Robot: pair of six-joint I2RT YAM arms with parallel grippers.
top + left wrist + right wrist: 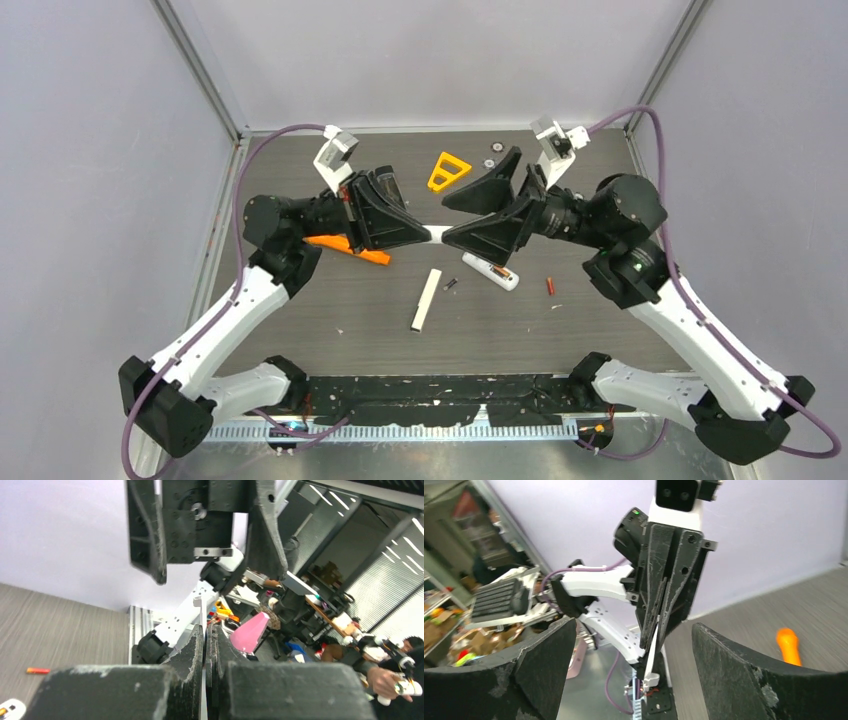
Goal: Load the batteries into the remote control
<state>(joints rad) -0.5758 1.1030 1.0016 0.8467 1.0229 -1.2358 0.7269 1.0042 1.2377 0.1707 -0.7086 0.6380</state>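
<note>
Tightly, left gripper (426, 236) on white strip (652, 655)

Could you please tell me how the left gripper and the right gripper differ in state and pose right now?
The left gripper has its jaws shut, while the right gripper has its jaws spread wide. The left gripper clamps a thin white strip; the right gripper holds nothing. The left reaches in from the left side, the right from the right. Both are black, two-fingered, and meet nearly tip to tip above the dark table.
</note>
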